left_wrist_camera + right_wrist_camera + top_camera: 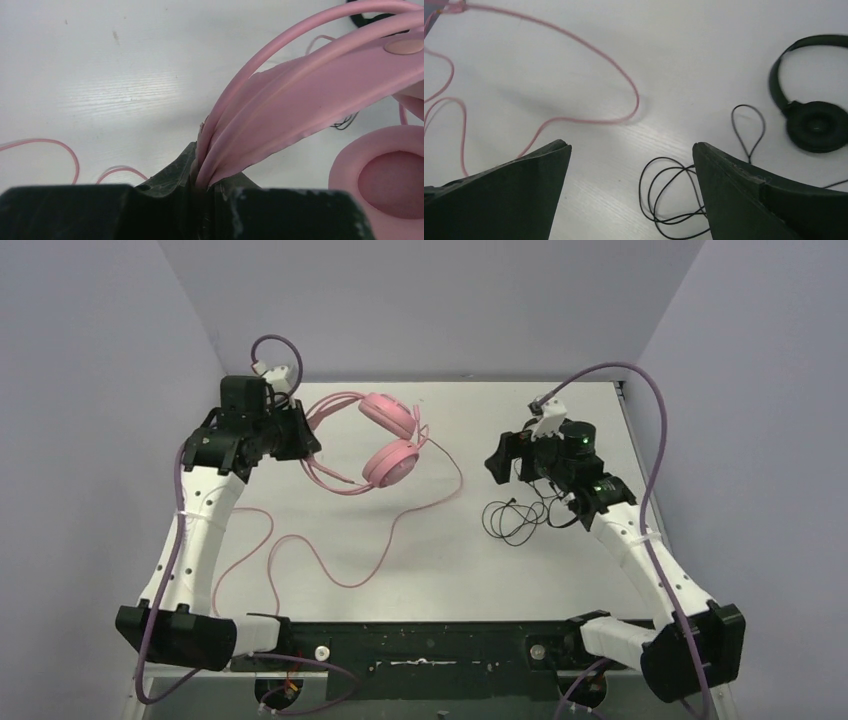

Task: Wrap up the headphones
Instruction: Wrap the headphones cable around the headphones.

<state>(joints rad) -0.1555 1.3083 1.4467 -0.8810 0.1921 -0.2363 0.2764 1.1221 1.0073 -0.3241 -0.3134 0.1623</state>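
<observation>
Pink cable (pixel 589 120), judged limp and light, was strewn toward the table's (pixel 450 570) near-left edge; thin black cable (pixel 659 220) was coiled below the released right gripper (pixel 631 170). Farther back, the pink headphones (pixel 385 445) were clenched at the springy headband (pixel 300 100) by the left gripper (pixel 200 185).

Soft pink padded over-ear headphones (pixel 388 445) are held up by the left gripper, and their matching long pink cable (pixel 594 120) lies on a white tabletop (pixel 450 570) faintly streaked with pale wood grain. At right, a small black plastic headset (pixel 811 117) trails a thin black cord (pixel 642 192). The black left gripper (pixel 200 200) and black right gripper (pixel 631 150) cap white arms (pixel 200 530) looped with purple hoses (pixel 655 440). Lilac-grey walls (pixel 420 300) rise at the far side.
</observation>
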